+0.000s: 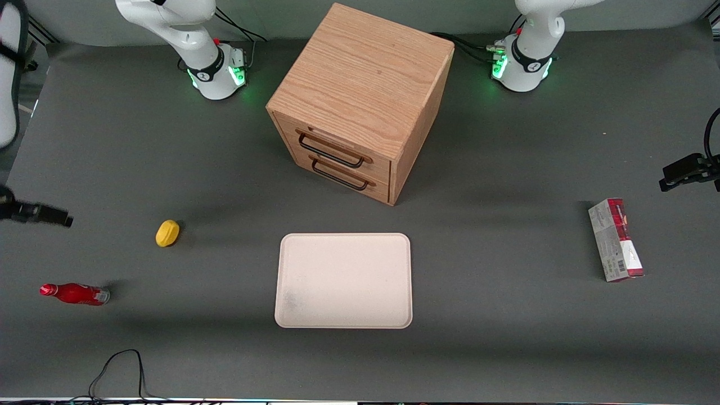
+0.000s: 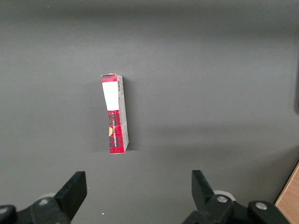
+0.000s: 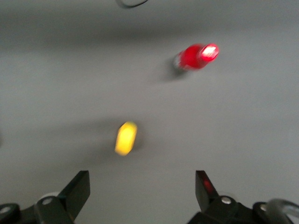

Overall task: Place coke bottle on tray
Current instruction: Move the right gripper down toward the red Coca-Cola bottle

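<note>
The coke bottle (image 1: 74, 293) is small and red with a red cap and a silvery base. It lies on its side on the grey table, toward the working arm's end. The pale cream-pink tray (image 1: 343, 281) lies flat mid-table, in front of the wooden cabinet, with nothing on it. My right gripper (image 1: 50, 215) hangs above the table at the working arm's end, farther from the front camera than the bottle. In the right wrist view the gripper (image 3: 142, 179) is open and empty, well above the bottle (image 3: 194, 57).
A small yellow lemon-like object (image 1: 167, 233) sits between the bottle and the tray and shows in the right wrist view (image 3: 125, 138). The wooden drawer cabinet (image 1: 360, 95) stands mid-table. A red-and-grey carton (image 1: 616, 239) lies toward the parked arm's end. A black cable (image 1: 121, 365) loops at the front edge.
</note>
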